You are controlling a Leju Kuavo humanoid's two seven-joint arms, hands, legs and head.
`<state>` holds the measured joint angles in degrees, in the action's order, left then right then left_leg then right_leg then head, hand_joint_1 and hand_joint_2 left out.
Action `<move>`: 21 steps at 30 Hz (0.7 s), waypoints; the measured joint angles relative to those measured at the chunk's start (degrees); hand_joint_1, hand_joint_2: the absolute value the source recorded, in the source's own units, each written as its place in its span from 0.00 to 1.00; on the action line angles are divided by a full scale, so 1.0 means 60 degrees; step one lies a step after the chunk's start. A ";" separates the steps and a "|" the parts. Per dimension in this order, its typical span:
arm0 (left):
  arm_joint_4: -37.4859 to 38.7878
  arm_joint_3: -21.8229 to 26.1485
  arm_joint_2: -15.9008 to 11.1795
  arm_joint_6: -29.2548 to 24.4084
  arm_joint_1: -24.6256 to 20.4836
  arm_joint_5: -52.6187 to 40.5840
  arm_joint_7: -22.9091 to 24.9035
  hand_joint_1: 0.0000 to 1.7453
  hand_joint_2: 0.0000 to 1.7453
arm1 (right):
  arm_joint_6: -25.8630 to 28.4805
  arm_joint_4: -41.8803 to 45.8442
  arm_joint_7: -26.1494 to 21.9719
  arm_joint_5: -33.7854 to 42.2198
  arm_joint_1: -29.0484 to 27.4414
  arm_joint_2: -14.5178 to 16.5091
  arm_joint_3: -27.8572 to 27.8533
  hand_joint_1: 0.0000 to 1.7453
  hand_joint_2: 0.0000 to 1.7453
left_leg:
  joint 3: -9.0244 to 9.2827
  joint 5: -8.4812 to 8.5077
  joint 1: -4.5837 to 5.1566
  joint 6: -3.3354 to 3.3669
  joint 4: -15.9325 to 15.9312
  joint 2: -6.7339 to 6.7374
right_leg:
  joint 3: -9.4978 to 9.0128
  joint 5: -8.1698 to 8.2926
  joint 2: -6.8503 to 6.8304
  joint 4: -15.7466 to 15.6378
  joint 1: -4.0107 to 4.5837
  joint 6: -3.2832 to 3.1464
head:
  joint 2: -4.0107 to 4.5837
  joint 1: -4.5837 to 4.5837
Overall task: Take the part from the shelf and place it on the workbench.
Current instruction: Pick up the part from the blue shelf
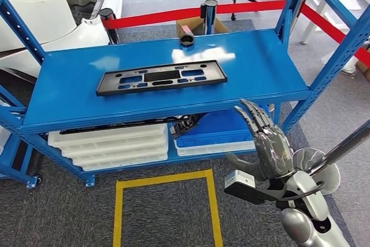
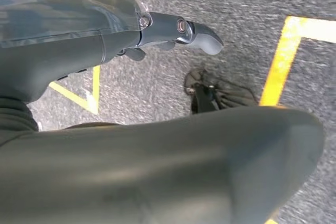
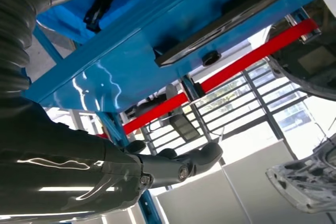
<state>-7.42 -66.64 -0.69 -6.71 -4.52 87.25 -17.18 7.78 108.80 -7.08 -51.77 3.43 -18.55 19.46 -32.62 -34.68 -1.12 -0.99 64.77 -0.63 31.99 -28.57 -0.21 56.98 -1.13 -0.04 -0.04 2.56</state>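
Note:
A long flat black part (image 1: 161, 77) with several cut-outs lies on the top board of the blue shelf (image 1: 65, 93); the right wrist view shows the part (image 3: 238, 19) edge-on. My right hand (image 1: 263, 140) is raised in front of the shelf's right end, higher than the top board, fingers stretched apart and empty, well to the right of the part. In the right wrist view its fingers (image 3: 186, 163) are extended with nothing in them. My left hand (image 2: 178, 30) hangs over the floor, fingers straight and empty.
A small black ring (image 1: 187, 40) sits at the back of the top board. White trays (image 1: 113, 146) and a blue tray (image 1: 215, 128) fill the lower shelf. Yellow tape (image 1: 166, 180) marks a square on the grey floor. Red barrier tape (image 1: 174, 14) runs behind.

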 joint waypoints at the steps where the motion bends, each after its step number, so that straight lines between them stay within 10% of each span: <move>1: 0.0002 0.0000 0.0002 0.0000 -0.0004 0.0000 0.0000 0.00 0.00 | 0.0000 -0.0001 -0.0001 -0.0001 0.0002 0.0006 0.0003 0.00 1.00 | -0.0427 -0.0248 0.0000 -0.0014 0.0683 0.0007 | -0.0037 -0.0045 -0.0005 0.0001 0.0013 -0.0032 | 0.0000 0.0000; 4: 0.0005 0.0000 0.0002 0.0000 0.0038 0.0000 0.0000 0.00 0.00 | 0.0000 -0.0004 0.0000 -0.0001 -0.0011 0.0026 0.0006 0.00 1.00 | -0.1129 -0.0063 0.0008 0.0014 0.1335 0.0009 | -0.0254 -0.0227 0.0016 0.0002 0.0044 -0.0043 | 0.0000 -0.0002; 8: 0.0008 0.0000 0.0002 0.0002 0.0048 0.0000 -0.0004 0.00 0.00 | 0.0007 -0.0010 0.0001 -0.0001 -0.0001 0.0041 0.0006 0.00 1.00 | -0.0593 0.1338 0.0077 0.0169 -0.0693 0.0038 | -0.0649 -0.0544 0.0028 -0.0011 0.0045 0.0108 | 0.0000 0.0003; 12: 0.0009 -0.0002 -0.0001 0.0009 0.0065 0.0001 -0.0016 0.00 0.00 | 0.0037 0.0000 -0.0005 -0.0008 -0.0008 0.0054 -0.0004 0.00 1.00 | -0.0452 0.1289 0.0119 0.0361 -0.0977 0.0049 | -0.0773 -0.0661 0.0035 0.0049 0.0050 0.0346 | 0.0000 0.0005; 14: 0.0012 -0.0006 -0.0010 0.0013 0.0048 0.0001 -0.0025 0.00 0.00 | 0.0053 0.0009 -0.0007 -0.0014 0.0023 0.0058 -0.0011 0.00 1.00 | -0.0294 0.1242 0.0083 0.0457 -0.1039 0.0040 | -0.0550 -0.0919 0.0033 0.0592 0.0042 0.0416 | 0.0000 -0.0001; 17: 0.0014 -0.0019 -0.0016 0.0020 0.0030 0.0000 -0.0026 0.00 0.00 | 0.0062 0.0008 -0.0008 -0.0018 0.0033 0.0067 -0.0014 0.00 1.00 | -0.0160 0.1104 0.0109 0.0545 -0.1056 0.0027 | 0.0579 -0.1625 0.0033 0.2393 0.0040 0.0489 | 0.0000 -0.0005; 19: 0.0014 -0.0025 -0.0016 0.0022 0.0041 0.0000 -0.0026 0.00 0.00 | 0.0063 0.0005 -0.0008 -0.0019 0.0024 0.0074 -0.0013 0.00 1.00 | -0.0025 0.0988 0.0144 0.0558 -0.1055 0.0010 | 0.1013 -0.1436 0.0033 0.2678 0.0055 0.0469 | 0.0000 -0.0005; 21: 0.0015 -0.0026 -0.0016 0.0020 0.0054 0.0000 -0.0026 0.00 0.00 | 0.0069 0.0005 -0.0010 -0.0019 0.0029 0.0077 -0.0014 0.00 1.00 | 0.0187 0.0842 0.0178 0.0558 -0.1062 -0.0006 | 0.0799 -0.0507 0.0034 0.1621 0.0099 0.0368 | 0.0000 -0.0005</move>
<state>-7.33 -66.80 -0.79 -6.59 -4.20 87.25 -17.34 8.20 108.83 -7.14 -51.89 3.60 -18.09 19.38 -31.49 -29.63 -0.06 2.36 58.40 -0.67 36.78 -31.62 0.00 66.71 -0.53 2.17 -0.04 2.53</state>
